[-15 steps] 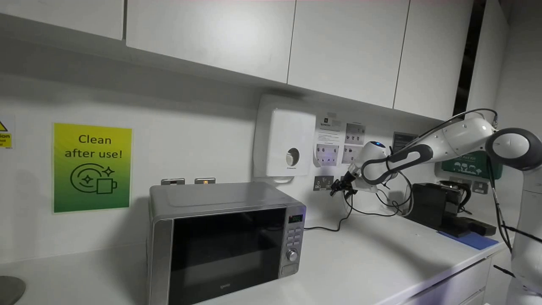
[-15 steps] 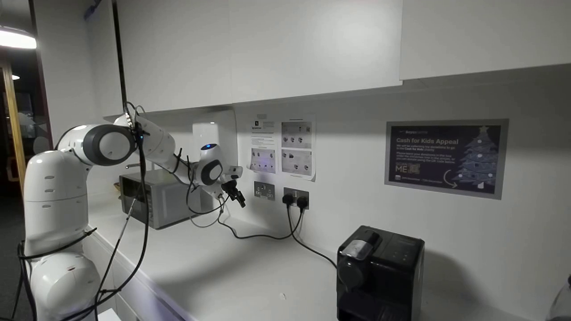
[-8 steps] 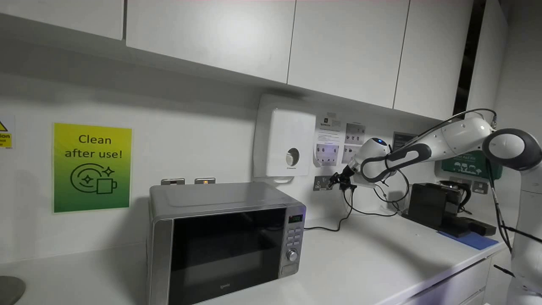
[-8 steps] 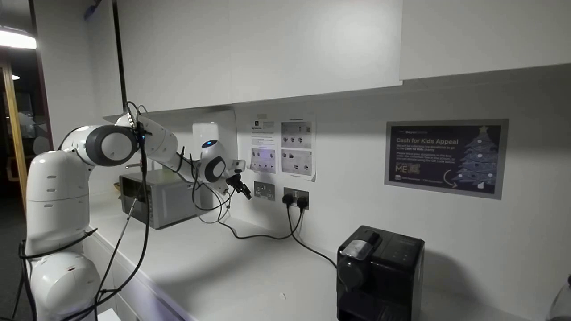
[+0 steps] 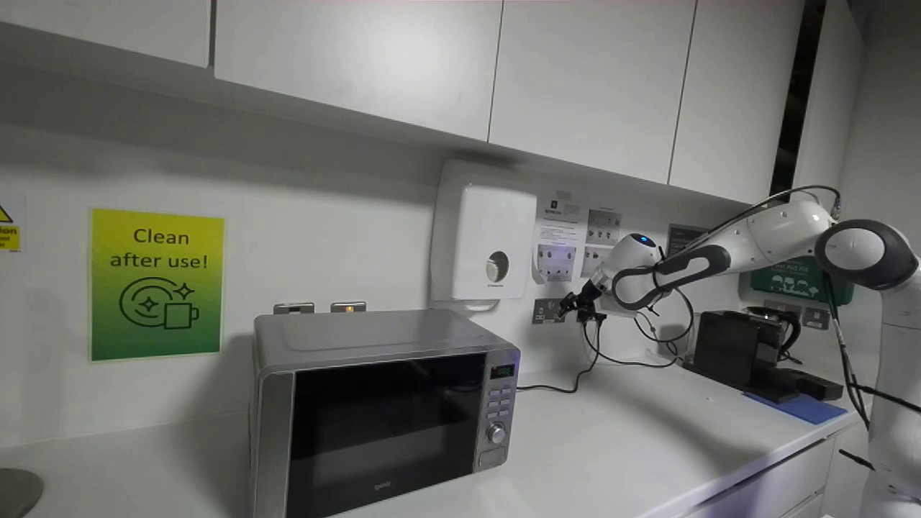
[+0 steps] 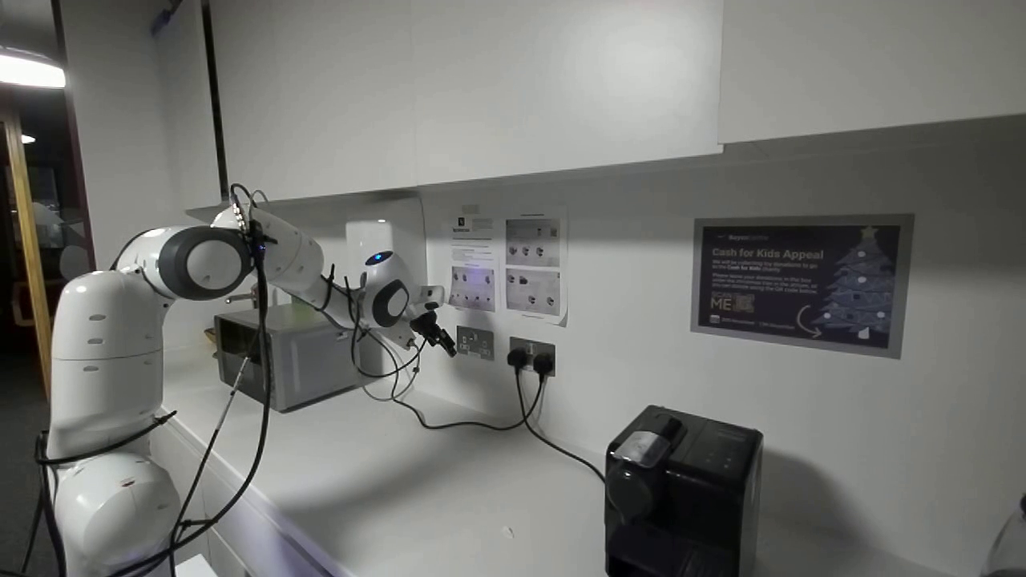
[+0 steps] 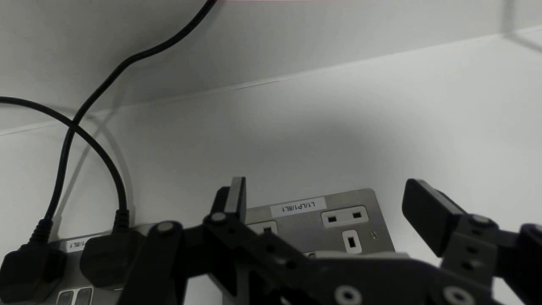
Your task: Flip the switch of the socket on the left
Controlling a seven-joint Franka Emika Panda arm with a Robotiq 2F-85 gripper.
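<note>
The left double socket, a grey metal plate with no plugs in it, shows in both exterior views [image 5: 544, 311] [image 6: 475, 343] and in the wrist view [image 7: 305, 224], where it stands upside down. Its switches are mostly hidden behind the gripper body in the wrist view and too small to read elsewhere. My gripper [image 7: 326, 186] is open and empty, its fingers spread to either side of part of the plate. In the exterior views the gripper [image 5: 568, 307] [image 6: 447, 349] points at the wall close to this socket; contact cannot be told.
The right socket [image 6: 531, 349] holds two black plugs [image 7: 108, 258] with cables. A microwave [image 5: 388, 424] and a coffee machine [image 6: 685, 489] stand on the counter [image 6: 449, 497]. A paper towel dispenser [image 5: 482, 237] and printed sheets [image 6: 533, 264] are on the wall above; cabinets [image 5: 590, 86] overhang.
The gripper has moved closer to the wall and the left socket and risen slightly, mostly in the first half second. Only a slight shift since then. The sockets look unchanged.
</note>
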